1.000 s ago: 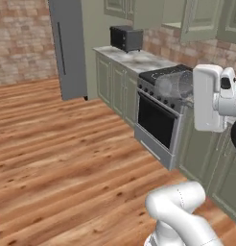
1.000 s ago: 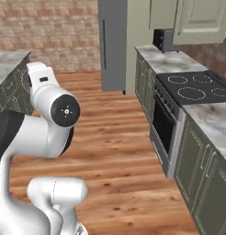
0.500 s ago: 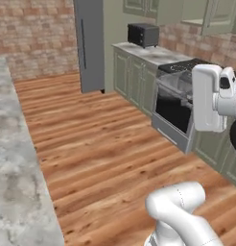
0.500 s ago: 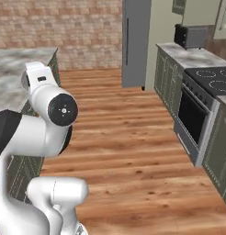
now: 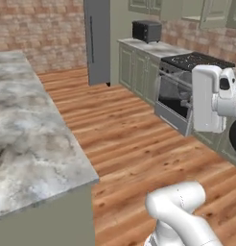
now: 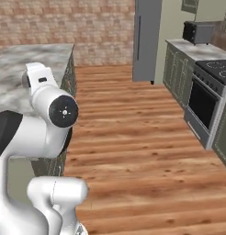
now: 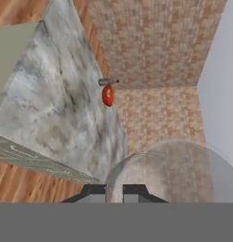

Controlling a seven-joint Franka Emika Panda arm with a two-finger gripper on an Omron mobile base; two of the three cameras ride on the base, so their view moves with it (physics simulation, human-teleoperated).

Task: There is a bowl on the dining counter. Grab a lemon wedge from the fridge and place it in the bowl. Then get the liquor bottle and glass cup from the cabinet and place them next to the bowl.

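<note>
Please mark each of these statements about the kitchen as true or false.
1. The gripper is shut on the cup. True.
2. The bowl sits on the floor. False: it is on the counter.
3. The bottle is right next to the bowl. True.
4. The fridge stands open. False: its doors look closed.
</note>
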